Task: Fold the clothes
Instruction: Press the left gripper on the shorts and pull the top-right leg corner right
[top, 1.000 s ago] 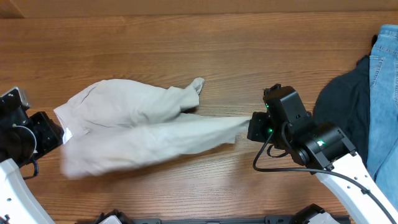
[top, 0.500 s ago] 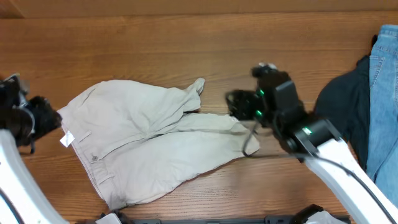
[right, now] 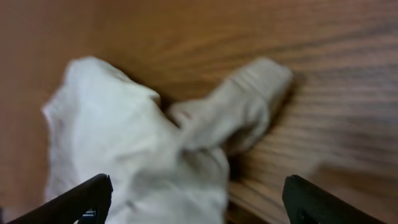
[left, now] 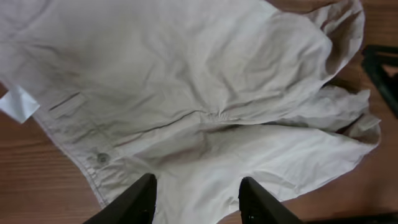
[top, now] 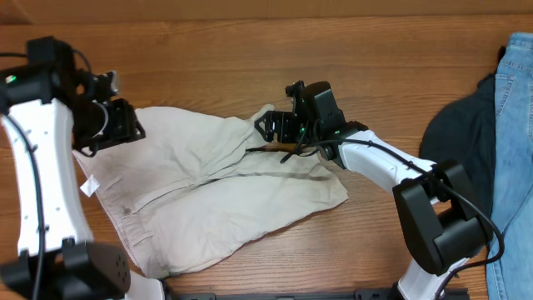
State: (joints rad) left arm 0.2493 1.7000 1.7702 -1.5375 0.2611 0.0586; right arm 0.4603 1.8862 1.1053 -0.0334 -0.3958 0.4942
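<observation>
- Both arms have shifted since 1 s ago: left gripper (top: 112,125) is up from the 9 o'clock edge to about 10 o'clock, and right gripper (top: 271,127) has come in from 3 o'clock to just above centre.
- Shorts (top: 208,192) are no longer stretched between the 2 grippers. They lie loose on the table (top: 250,58), centre-left, with the 2 legs fanned toward 3 o'clock.
- Waistband runs down the 9 o'clock side. White tag (top: 87,187) sticks out past it onto bare wood.
- Upper leg ends in a bunched hem at about 12 o'clock of the cloth, just beside the right gripper. Lower leg lies flatter and ends toward 4 o'clock.
- Left gripper (left: 198,202): fingers part-way apart, nothing between them, above the shorts near the waistband. Button (left: 101,157) shows just ahead of the fingers.
- Right gripper (right: 199,205): fingers spread wide and holding nothing. The bunched hem sits ahead of them. View is blurred, so I can't tell if they touch the cloth.
- Navy garment (top: 458,142) and jeans (top: 512,125) sit at the 3 o'clock edge, well apart from the shorts.
</observation>
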